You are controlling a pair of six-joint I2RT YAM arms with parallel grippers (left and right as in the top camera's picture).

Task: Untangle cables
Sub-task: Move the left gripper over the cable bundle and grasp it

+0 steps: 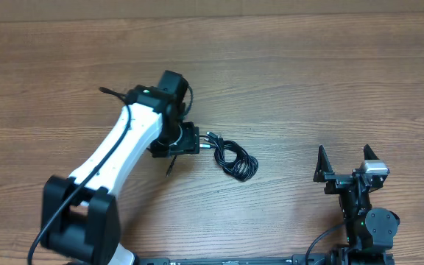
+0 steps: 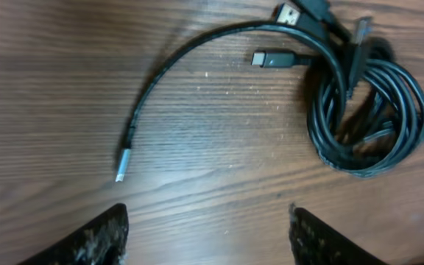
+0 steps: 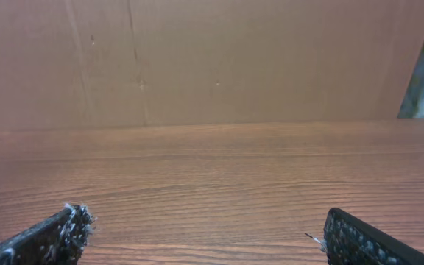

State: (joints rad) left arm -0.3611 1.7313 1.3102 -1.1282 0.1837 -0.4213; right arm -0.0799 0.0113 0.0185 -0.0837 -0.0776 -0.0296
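Observation:
The cables (image 1: 235, 159) lie as a small black tangled coil on the wooden table, just right of my left gripper (image 1: 177, 151). In the left wrist view the coil (image 2: 370, 110) fills the upper right, with black plug tips (image 2: 274, 59) near its top. One loose cord (image 2: 171, 66) arcs out left and down, ending in a silvery plug (image 2: 124, 165). My left gripper (image 2: 208, 235) is open and empty, its fingers just below that plug. My right gripper (image 1: 347, 163) is open and empty, far right of the coil; its view (image 3: 205, 228) shows only bare table.
The wooden table (image 1: 308, 81) stretches around the coil. A brown wall (image 3: 212, 59) stands behind the table's far edge in the right wrist view. The white left arm (image 1: 116, 158) reaches diagonally from the bottom left.

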